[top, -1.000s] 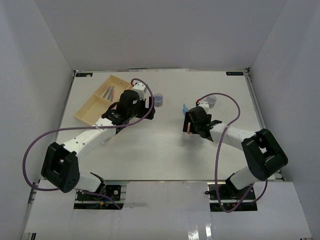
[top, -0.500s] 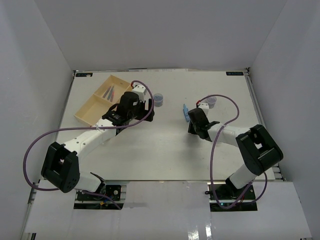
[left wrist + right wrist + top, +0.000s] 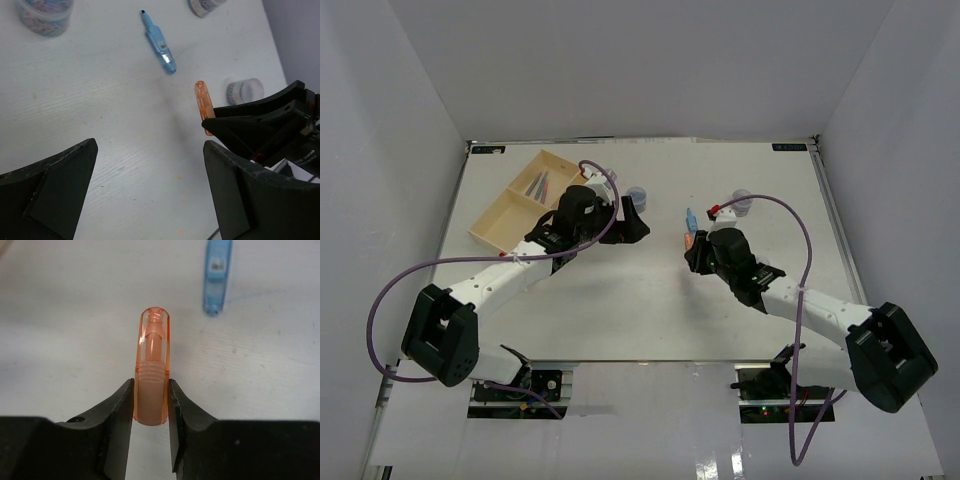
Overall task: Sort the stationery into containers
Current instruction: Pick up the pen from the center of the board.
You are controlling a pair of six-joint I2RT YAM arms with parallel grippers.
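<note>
My right gripper (image 3: pixel 151 410) is shut on a short orange marker (image 3: pixel 151 365), which sticks out forward between the fingers above the table. The top view shows this gripper (image 3: pixel 692 246) and marker (image 3: pixel 689 240) at the table's middle right. A blue marker (image 3: pixel 217 275) lies on the table just beyond (image 3: pixel 690 215). My left gripper (image 3: pixel 150 185) is open over bare table, facing the orange marker (image 3: pixel 202 105) from the left (image 3: pixel 635 222). The cream tray (image 3: pixel 500 222) stands at the back left with thin pens (image 3: pixel 538 184) in one compartment.
A round jar (image 3: pixel 638 194) of coloured clips sits just behind my left gripper, and another jar (image 3: pixel 742 202) stands back right. In the left wrist view a third jar (image 3: pixel 244 91) shows beside the right gripper. White walls enclose the table.
My right gripper has closed on the orange marker and the right arm has stretched out lower and to the right. The left gripper has swung right, towards the table's middle.
</note>
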